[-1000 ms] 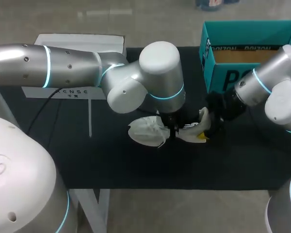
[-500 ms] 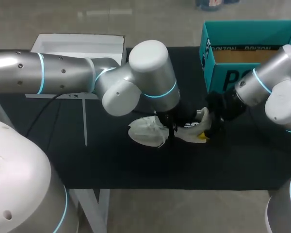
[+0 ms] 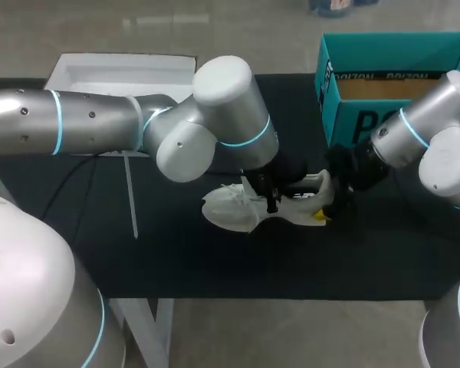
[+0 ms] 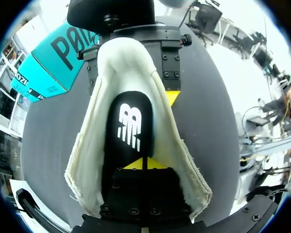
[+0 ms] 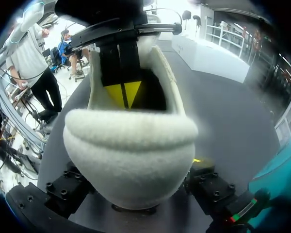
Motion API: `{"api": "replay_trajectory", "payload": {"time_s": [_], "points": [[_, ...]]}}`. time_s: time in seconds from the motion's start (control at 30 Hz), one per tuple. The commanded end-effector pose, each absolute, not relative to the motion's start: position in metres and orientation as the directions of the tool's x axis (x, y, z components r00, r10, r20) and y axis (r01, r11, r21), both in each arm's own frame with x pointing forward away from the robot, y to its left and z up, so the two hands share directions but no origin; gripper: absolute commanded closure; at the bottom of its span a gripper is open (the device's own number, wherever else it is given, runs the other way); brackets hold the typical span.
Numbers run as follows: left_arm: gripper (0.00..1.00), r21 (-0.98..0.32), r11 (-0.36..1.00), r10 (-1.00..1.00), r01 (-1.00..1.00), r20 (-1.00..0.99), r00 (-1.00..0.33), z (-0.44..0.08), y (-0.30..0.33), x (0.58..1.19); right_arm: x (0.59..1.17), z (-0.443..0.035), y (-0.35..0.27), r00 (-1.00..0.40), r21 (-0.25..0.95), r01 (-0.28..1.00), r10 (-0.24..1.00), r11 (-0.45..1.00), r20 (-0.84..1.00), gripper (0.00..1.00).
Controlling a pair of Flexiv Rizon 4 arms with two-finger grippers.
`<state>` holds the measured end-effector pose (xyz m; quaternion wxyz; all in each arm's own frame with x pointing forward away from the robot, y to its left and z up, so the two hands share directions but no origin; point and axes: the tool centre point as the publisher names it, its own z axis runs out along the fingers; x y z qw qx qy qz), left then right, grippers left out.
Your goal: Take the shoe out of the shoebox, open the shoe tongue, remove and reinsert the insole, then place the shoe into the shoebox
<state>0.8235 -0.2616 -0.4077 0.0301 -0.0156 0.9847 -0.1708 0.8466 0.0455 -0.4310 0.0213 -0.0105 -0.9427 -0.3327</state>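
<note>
Left arm's elbow swung back; left gripper [image 3: 272, 202] sits in shoe [image 3: 228, 211], tips pinched narrow on insole [image 4: 128, 127]. Right gripper [image 3: 326, 205] clamps the heel, prob to steady it. Shoe's on table [image 3: 215, 261] nr shoebox [image 3: 345, 107].

Even overhead light. Glare streaks the silver left arm [image 3: 100, 126], and the black table [image 3: 215, 261] swallows shadows. Up close the shoe [image 5: 131, 160] looks soft, its edges bowed.

shoe [image 3: 226, 211] midsection hidden, shoebox [image 3: 345, 115] cut off
</note>
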Motion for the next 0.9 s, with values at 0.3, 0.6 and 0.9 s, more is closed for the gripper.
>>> {"api": "replay_trajectory", "payload": {"time_s": [0.3, 0.6, 0.9], "points": [[1.0, -0.37, 0.928, -0.054, -0.043, -0.019, -0.998, -0.391, -0.259, 0.824, 0.845, -0.432, 0.047, -0.999, 0.625, 0.034, 0.006, 0.78, 0.046, 1.0], [1.0, -0.422, 0.904, -0.074, -0.07, 0.006, -0.997, -0.38, -0.257, 0.826, 0.845, -0.432, 0.047, -0.999, 0.625, 0.034, 0.006, 0.78, 0.046, 1.0], [1.0, -0.478, 0.875, -0.094, -0.082, -0.003, -0.996, -0.365, -0.254, 0.828, 0.845, -0.432, 0.047, -0.999, 0.625, 0.034, 0.006, 0.78, 0.046, 1.0]]}}
